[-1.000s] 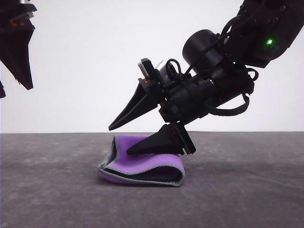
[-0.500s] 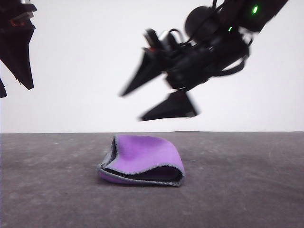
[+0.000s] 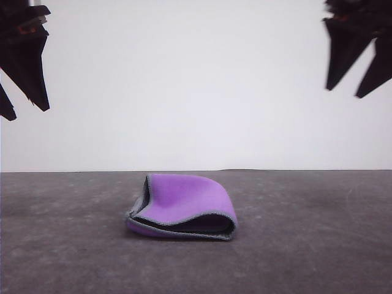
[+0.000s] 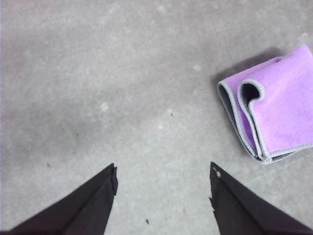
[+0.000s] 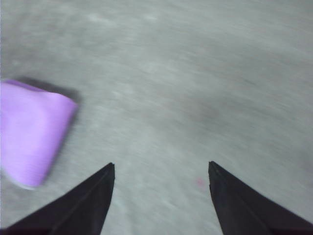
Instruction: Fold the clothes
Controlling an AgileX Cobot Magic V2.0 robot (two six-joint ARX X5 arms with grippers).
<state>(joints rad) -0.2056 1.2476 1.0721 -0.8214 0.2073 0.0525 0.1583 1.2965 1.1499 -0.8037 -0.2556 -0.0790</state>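
The cloth (image 3: 182, 207) lies near the middle of the grey counter (image 3: 318, 245), folded into a small bundle with the bright purple face outward and the stitched grey edge running round the open side that faces the front camera. A dark inner layer peeks from the mouth of the fold. In the left wrist view the cloth (image 4: 269, 110) shows two looped layers at its corner, so it looks folded more than once, loosely, with the layers not pressed flat.

Both arms hang high and well apart from it. The left tool (image 3: 24, 92) sits up at the left edge with its fingers spread and nothing between them; its wrist view (image 4: 163, 196) shows bare counter in the gap. The right tool (image 3: 354, 82) is up at the right edge, likewise spread and empty, and its own view (image 5: 160, 196) is smeared with blur, the cloth (image 5: 32, 132) off to one side.

To my eye the folding is done, or nearly. If a tidy result matters, the puffed top layer wants a gentle press along the crease, coming straight down so the bundle does not slide or spring open. Otherwise, keeping both tools clear is right.
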